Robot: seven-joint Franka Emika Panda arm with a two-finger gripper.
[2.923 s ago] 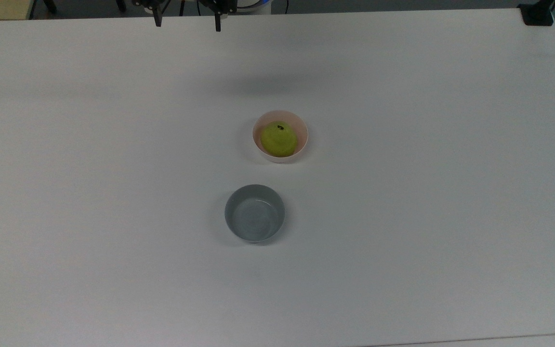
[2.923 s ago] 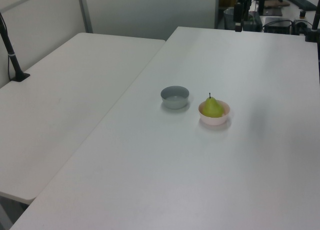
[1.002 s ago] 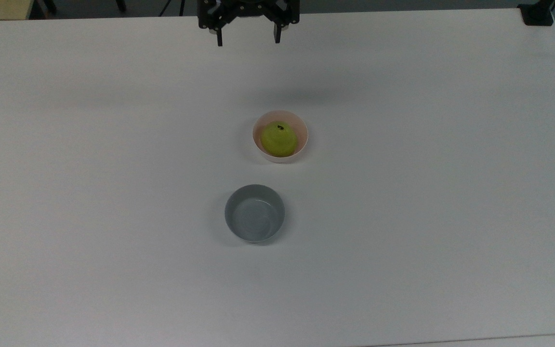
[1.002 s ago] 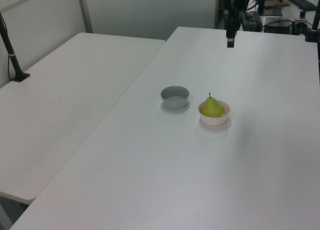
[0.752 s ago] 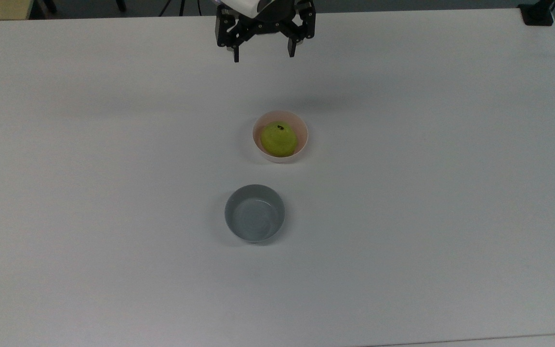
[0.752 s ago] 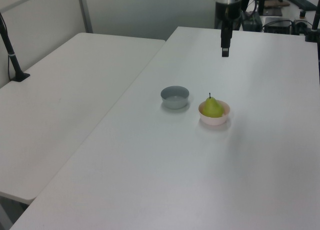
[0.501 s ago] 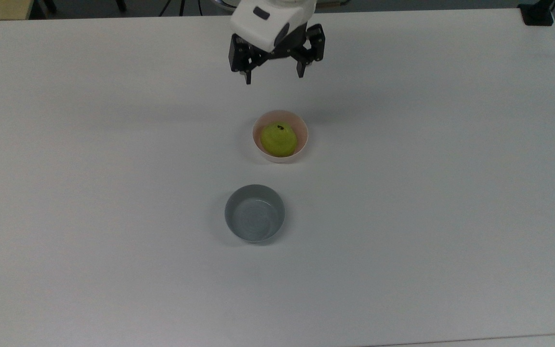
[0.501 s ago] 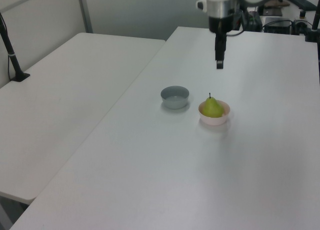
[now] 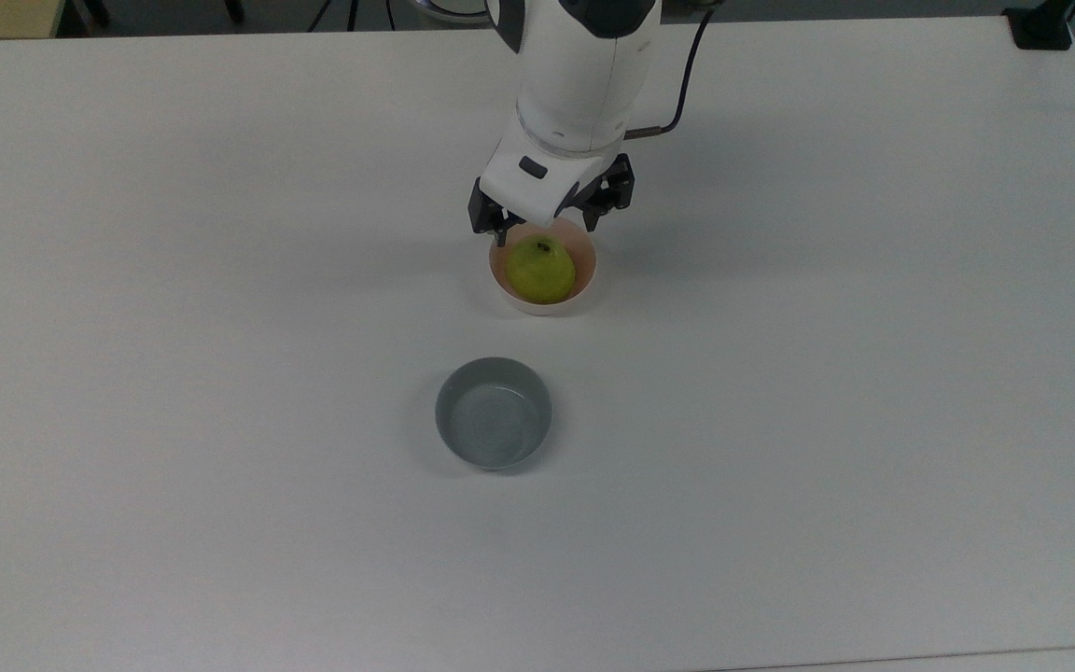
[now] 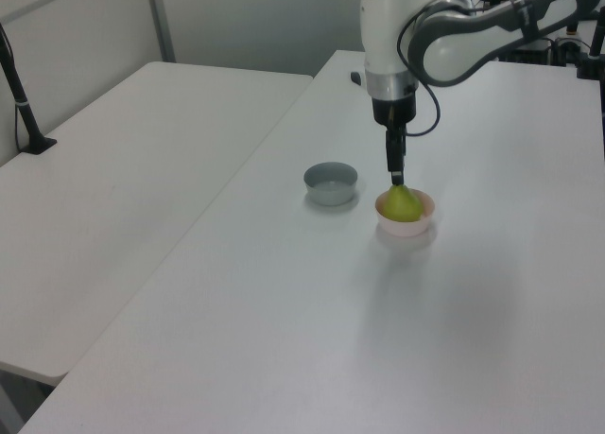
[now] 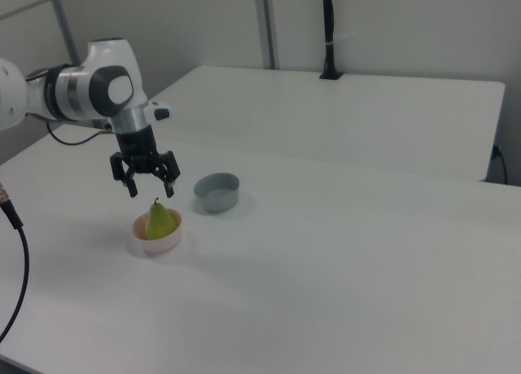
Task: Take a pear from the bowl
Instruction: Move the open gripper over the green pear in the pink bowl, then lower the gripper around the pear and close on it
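The gripper [image 11: 151, 192] has come down, fingers spread wide, over the pear [image 11: 159, 220] in the bowl [image 11: 158, 241]

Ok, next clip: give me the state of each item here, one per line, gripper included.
Gripper: open, poised just above the pear, not touching it.
Pear: upright in the pink bowl, stem up, not gripped.
Pink bowl: upright on the table, holding the pear.
Grey bowl: upright, empty, apart from the pink bowl.
Table: bears both bowls.
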